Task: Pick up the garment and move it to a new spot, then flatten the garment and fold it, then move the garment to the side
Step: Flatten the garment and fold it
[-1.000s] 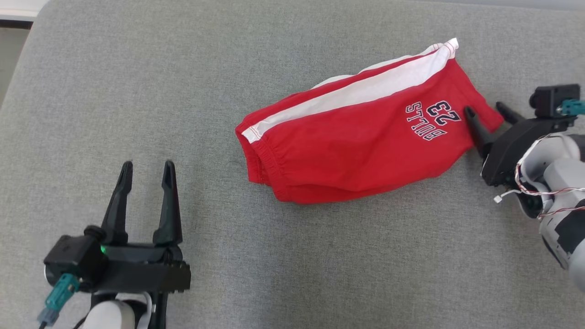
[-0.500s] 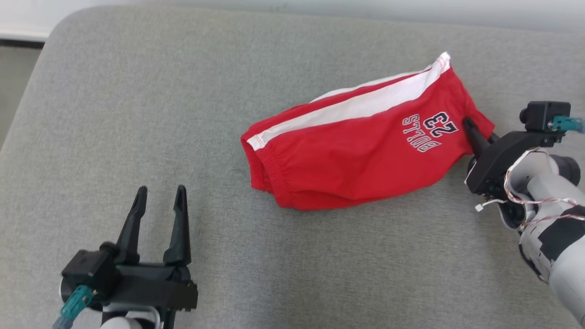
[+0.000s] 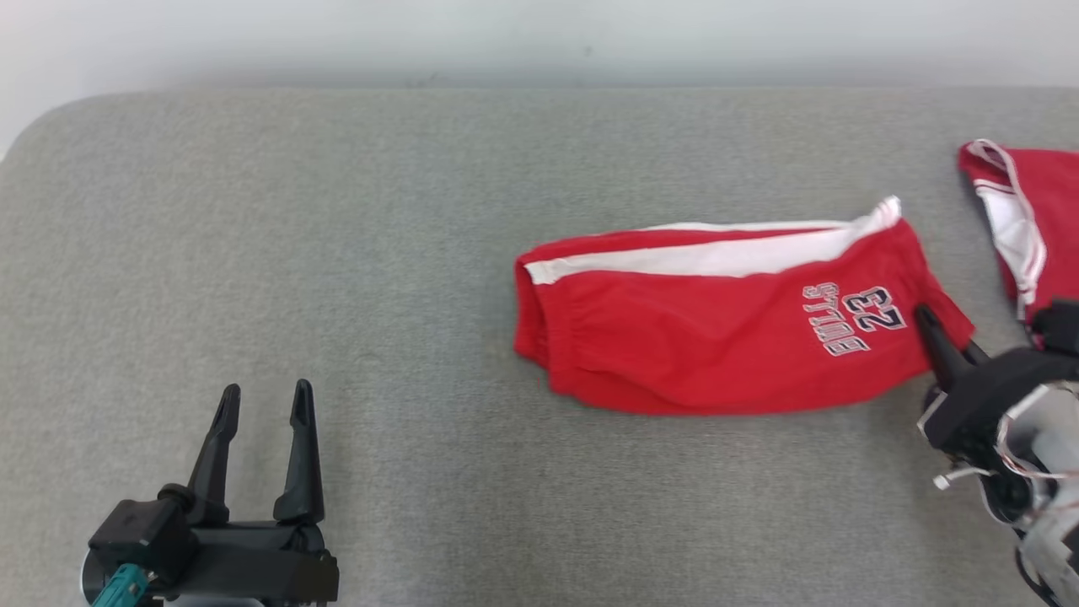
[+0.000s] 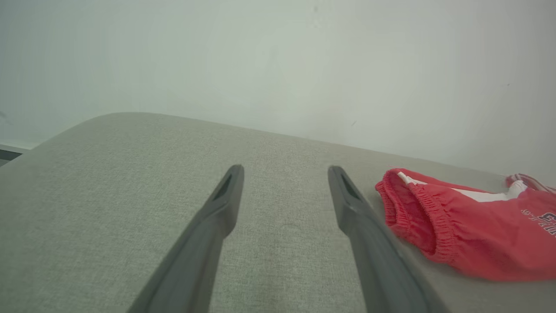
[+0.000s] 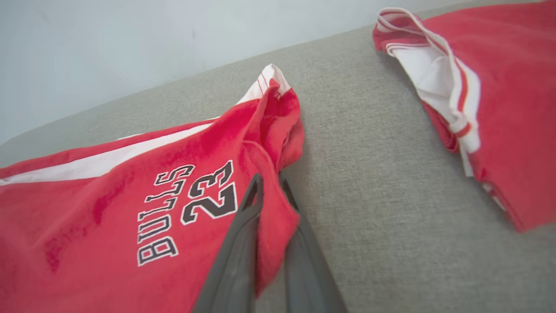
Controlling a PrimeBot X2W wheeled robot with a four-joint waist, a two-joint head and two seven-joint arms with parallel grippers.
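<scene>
Right gripper (image 5: pixel 269 187): jaws clenched on a fold of red cloth. It's the hem corner of the red shorts (image 3: pixel 716 346), pinched between the two dark fingers just beside the "BULLS 23" print (image 5: pixel 191 204). We call that a real grip; cloth bunches up between the fingers in the right wrist view.

From that pinch, all the rest of the garment lies toward the robot's left. Its long axis runs left to right across the head view, roughly level. The leg hem end sits at the right gripper and the elastic waistband (image 3: pixel 531 329) points toward the left side. The white side stripe (image 3: pixel 716 257) runs along the far edge, parallel to that axis. The shorts lie on the grey padded surface (image 3: pixel 337 253), right of centre, doubled over but not flattened.

Left gripper (image 3: pixel 265 388): released, jaws spread, holding nothing, low at the near left and well apart from the waistband. In its own wrist view the waistband opening sits off to the right of its fingers. So the right arm is the near one, already touching, while the left has a clear reach across bare surface.

We judge this to be the pick-up-and-move step, with the grip made and the carry not yet done. Any pull from the hem will trail the waistband behind along the long axis.

One thing to watch is a second red garment (image 3: pixel 1045 211), which lies near the gripper's right, apart from the shorts. A move that way could snag it.
</scene>
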